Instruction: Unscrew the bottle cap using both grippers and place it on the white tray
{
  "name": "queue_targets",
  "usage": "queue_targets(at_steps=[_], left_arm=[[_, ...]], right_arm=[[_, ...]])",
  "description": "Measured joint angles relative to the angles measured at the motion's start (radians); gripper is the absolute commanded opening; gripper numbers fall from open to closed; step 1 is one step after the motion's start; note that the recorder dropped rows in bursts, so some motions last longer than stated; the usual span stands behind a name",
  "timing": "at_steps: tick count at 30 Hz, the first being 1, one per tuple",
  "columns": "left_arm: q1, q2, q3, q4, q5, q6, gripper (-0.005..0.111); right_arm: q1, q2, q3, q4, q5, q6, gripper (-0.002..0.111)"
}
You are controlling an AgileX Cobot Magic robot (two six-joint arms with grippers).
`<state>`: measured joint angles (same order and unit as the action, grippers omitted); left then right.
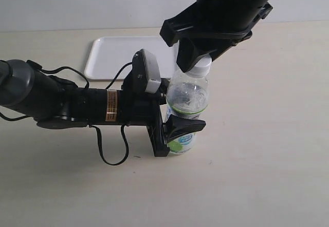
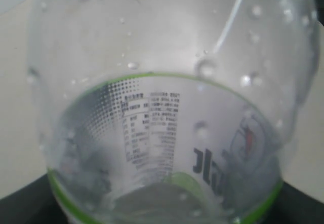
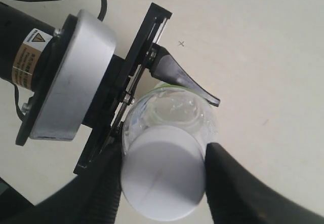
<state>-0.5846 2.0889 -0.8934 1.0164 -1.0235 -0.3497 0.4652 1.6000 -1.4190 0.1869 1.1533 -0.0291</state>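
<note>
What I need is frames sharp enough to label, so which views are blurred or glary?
Left wrist view: the small clear plastic drink bottle fills the frame, soft-focused, its label print smeared, a glare streak on its wall. Right wrist view: the round white plastic cap is fairly crisp; the black jaws beside it blur slightly. Exterior view: sharp, evenly lit, soft shadows.

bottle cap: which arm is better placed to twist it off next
Right. The right pincer sits over the bottle cap, its fingers against both sides, so it can likely turn it. The left pincer clamps the bottle at its label, holding it upright.
</note>
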Motion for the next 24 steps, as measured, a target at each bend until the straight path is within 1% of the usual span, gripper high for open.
queue_targets(at_steps=[5, 8, 11, 16, 24], left_arm=[[0.0, 0.0, 0.0, 0.0, 0.0, 0.0, 0.0], [0.0, 0.0, 0.0, 0.0, 0.0, 0.0, 0.0], [0.0, 0.0, 0.0, 0.0, 0.0, 0.0, 0.0], [0.0, 0.0, 0.0, 0.002, 0.0, 0.0, 0.0], [0.0, 0.0, 0.0, 0.006, 0.0, 0.005, 0.0]], right_arm=[[0.0, 0.0, 0.0, 0.0, 0.002, -0.009, 0.0], [0.0, 0.0, 0.0, 0.0, 0.002, -0.058, 0.0], [0.0, 0.0, 0.0, 0.004, 0.002, -0.169, 0.0], [0.0, 0.0, 0.0, 0.005, 0.011, -0.423, 0.0], [0.0, 0.0, 0.0, 0.009, 0.022, -0.717, 0.0]])
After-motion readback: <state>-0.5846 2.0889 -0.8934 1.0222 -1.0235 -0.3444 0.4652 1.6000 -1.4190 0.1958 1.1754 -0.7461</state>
